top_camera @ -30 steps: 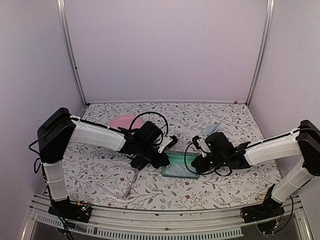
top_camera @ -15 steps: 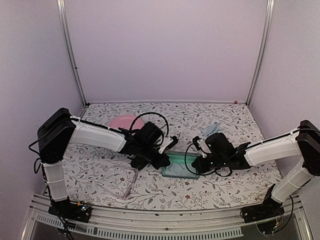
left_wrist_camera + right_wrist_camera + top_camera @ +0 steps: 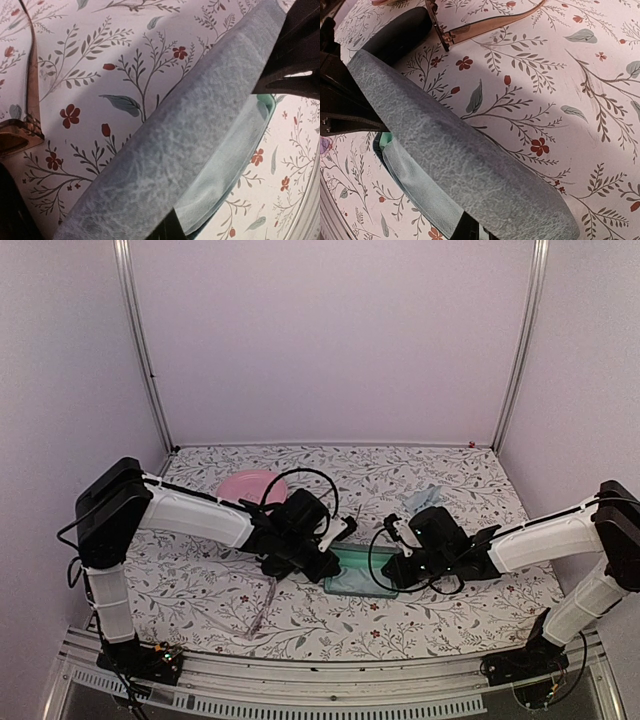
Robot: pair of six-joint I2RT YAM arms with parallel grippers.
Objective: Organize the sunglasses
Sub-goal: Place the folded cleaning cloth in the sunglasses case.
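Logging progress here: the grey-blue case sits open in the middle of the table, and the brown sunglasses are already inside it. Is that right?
One detail is wrong. The grey-blue case does sit open mid-table, but the brown sunglasses are not inside it. The right wrist view shows them lying on the flowered tablecloth beyond the case, next to a black case.

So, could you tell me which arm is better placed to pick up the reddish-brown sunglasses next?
Probably the right. The reddish-brown sunglasses lie in its wrist view just beyond the grey-blue textured case, beside the black oblong case. The left hand looks shut on the grey-blue case, so it seems occupied.
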